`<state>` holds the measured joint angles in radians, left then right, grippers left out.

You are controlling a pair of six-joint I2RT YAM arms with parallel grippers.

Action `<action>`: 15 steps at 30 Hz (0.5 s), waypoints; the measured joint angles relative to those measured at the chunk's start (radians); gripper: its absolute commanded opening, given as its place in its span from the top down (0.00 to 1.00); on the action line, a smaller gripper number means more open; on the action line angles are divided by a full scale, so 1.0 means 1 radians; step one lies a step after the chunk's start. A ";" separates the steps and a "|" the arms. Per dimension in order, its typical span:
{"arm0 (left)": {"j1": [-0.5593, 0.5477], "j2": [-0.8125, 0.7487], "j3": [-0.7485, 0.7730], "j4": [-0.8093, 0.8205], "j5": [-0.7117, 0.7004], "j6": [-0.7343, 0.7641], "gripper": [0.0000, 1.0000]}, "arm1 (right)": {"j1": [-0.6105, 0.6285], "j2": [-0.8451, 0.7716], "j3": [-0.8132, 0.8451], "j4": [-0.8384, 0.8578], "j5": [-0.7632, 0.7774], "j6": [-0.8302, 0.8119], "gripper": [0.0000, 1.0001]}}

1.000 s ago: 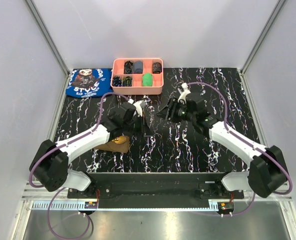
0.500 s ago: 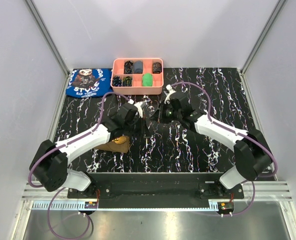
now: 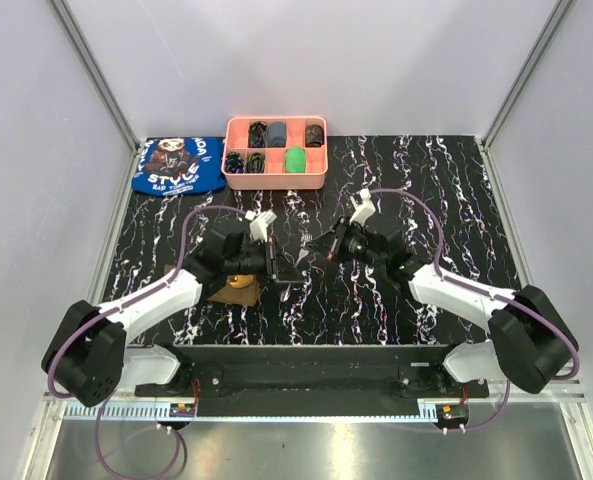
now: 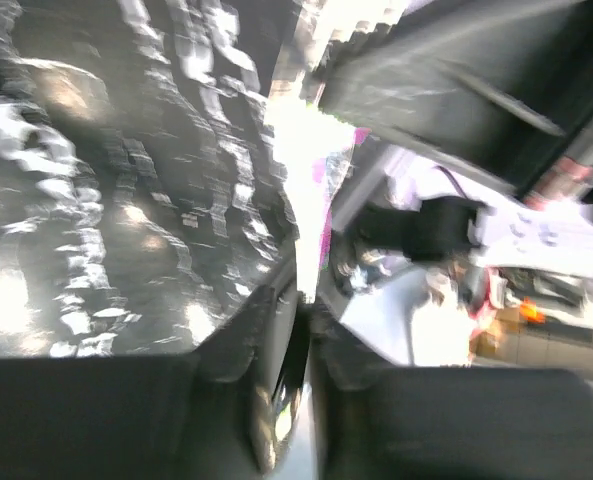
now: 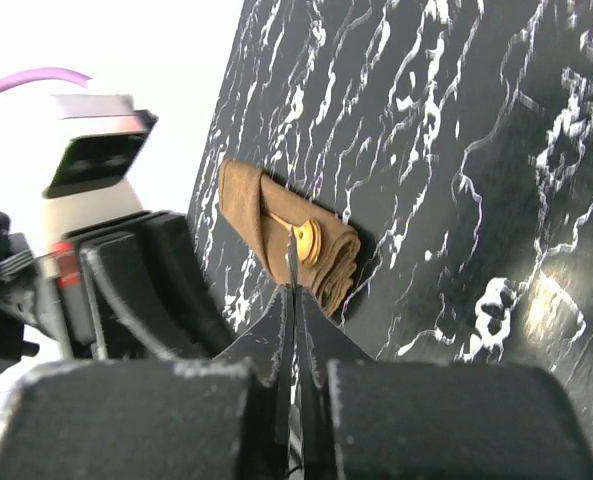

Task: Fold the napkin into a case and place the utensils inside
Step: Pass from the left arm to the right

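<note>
The olive-brown napkin [image 3: 234, 292] lies folded into a roll by my left forearm, with the gold spoon [image 3: 240, 281] tucked in its open end. The right wrist view shows the napkin [image 5: 261, 220] and the spoon's bowl [image 5: 310, 243] just beyond the fingertips. My right gripper [image 3: 326, 250] [image 5: 294, 295] is shut on a slim dark fork-like utensil [image 5: 292, 262], seen edge-on, which juts toward the roll. My left gripper [image 3: 274, 265] faces it at the utensil's [image 3: 300, 259] other end. In the blurred left wrist view the left gripper [image 4: 298, 315] has its jaws a narrow slit apart.
A pink compartment tray [image 3: 276, 183] with small dark and green items stands at the back. A blue printed cloth [image 3: 179, 165] lies to its left. Both arms meet over the middle of the black marbled table [image 3: 446, 190]. Grey walls close in three sides.
My right gripper swung in, shut on the slim utensil and drew back toward the near edge. My left gripper hardly moved, and its jaws parted slightly.
</note>
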<state>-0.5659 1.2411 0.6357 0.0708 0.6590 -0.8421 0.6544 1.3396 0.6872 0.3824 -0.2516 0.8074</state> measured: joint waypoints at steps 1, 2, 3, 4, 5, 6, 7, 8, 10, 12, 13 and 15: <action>-0.003 -0.001 -0.007 0.026 0.031 -0.005 1.00 | 0.000 -0.002 -0.016 0.012 0.000 0.015 0.75; -0.007 -0.003 -0.010 0.040 0.051 -0.010 1.00 | 0.000 -0.003 -0.022 0.016 -0.003 0.026 0.62; -0.009 -0.005 -0.008 0.043 0.061 -0.008 1.00 | 0.001 -0.008 -0.021 0.011 -0.003 0.022 0.54; -0.006 -0.008 -0.005 0.026 0.063 0.011 1.00 | 0.001 -0.021 -0.012 -0.012 -0.003 0.005 0.42; -0.002 -0.011 0.007 -0.019 0.062 0.039 1.00 | 0.000 -0.032 0.002 -0.042 -0.006 -0.011 0.40; 0.001 -0.011 0.028 -0.079 0.060 0.072 1.00 | -0.009 -0.049 0.040 -0.110 -0.024 -0.069 0.38; 0.004 -0.011 0.055 -0.138 0.057 0.117 1.00 | -0.019 -0.060 0.080 -0.165 -0.050 -0.115 0.38; 0.005 -0.011 0.084 -0.196 0.057 0.163 1.00 | -0.032 -0.066 0.114 -0.203 -0.076 -0.151 0.38; 0.008 -0.011 0.138 -0.293 0.063 0.250 1.00 | -0.081 -0.074 0.203 -0.301 -0.175 -0.257 0.40; 0.012 -0.011 0.173 -0.358 0.075 0.320 1.00 | -0.127 -0.076 0.261 -0.378 -0.261 -0.345 0.40; 0.013 -0.011 0.182 -0.381 0.081 0.345 1.00 | -0.140 -0.074 0.278 -0.406 -0.293 -0.374 0.42; 0.014 -0.011 0.185 -0.422 0.107 0.388 1.00 | -0.157 -0.052 0.317 -0.482 -0.381 -0.448 0.44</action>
<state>-0.5514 1.2297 0.8204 -0.3508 0.7662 -0.4541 0.4976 1.2873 1.0042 -0.0998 -0.6331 0.3592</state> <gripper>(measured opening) 0.024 0.587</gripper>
